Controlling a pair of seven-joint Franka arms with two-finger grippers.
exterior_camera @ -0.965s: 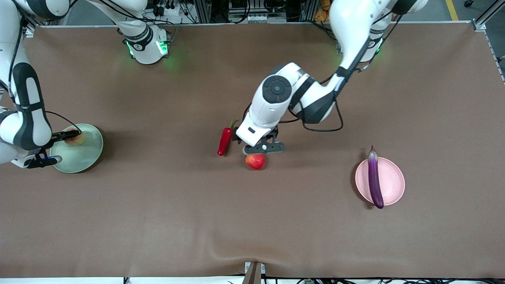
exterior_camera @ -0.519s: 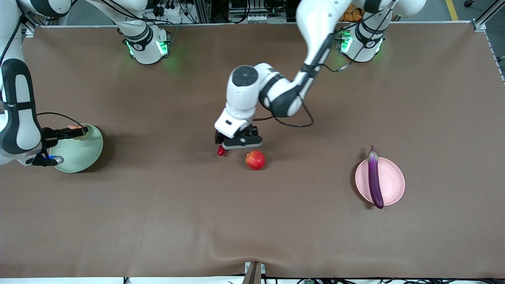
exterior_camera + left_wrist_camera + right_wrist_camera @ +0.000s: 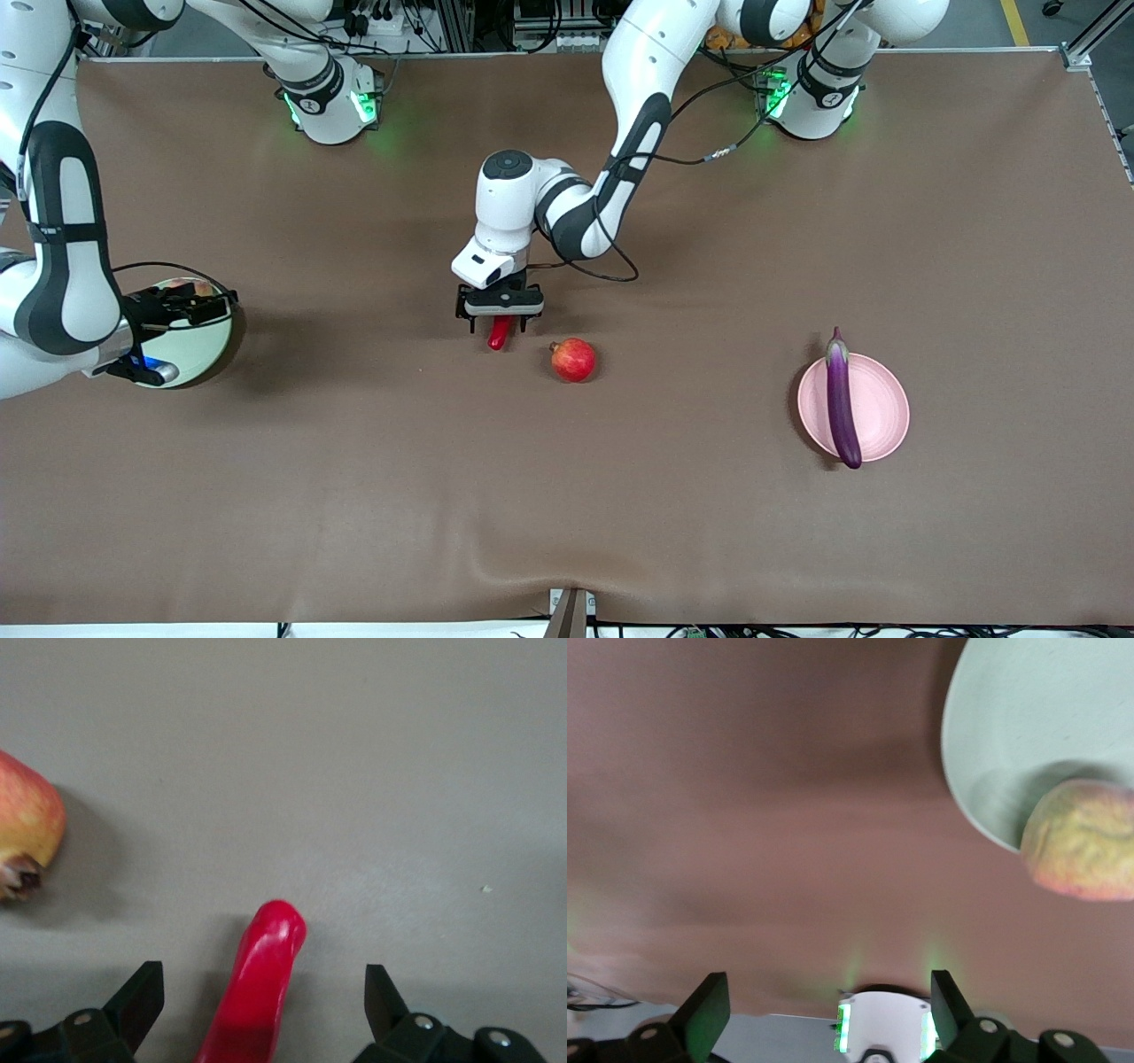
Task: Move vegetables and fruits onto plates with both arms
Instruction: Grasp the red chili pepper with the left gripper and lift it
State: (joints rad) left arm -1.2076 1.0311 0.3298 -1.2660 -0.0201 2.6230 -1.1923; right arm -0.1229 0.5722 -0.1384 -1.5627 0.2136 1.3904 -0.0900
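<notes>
My left gripper point(image 3: 499, 317) is open and low over the red chili pepper point(image 3: 500, 333), one finger on each side of it. In the left wrist view the chili point(image 3: 261, 979) lies between the open fingers point(image 3: 142, 997). The pomegranate point(image 3: 573, 360) lies on the cloth beside it and also shows in the left wrist view point(image 3: 27, 837). The purple eggplant point(image 3: 842, 403) lies across the pink plate point(image 3: 886, 408). My right gripper point(image 3: 217, 304) is open and empty over the mint green plate point(image 3: 190, 354). The peach point(image 3: 1085, 842) rests at that plate's rim point(image 3: 983, 744).
A brown cloth covers the whole table. The two green-lit arm bases point(image 3: 332, 102) point(image 3: 811, 97) stand along the edge farthest from the front camera. The green plate is at the right arm's end, the pink plate toward the left arm's end.
My left gripper moved from over the pomegranate to the chili and now straddles it. My right gripper shifted over the green plate; the peach now lies free at the rim.
</notes>
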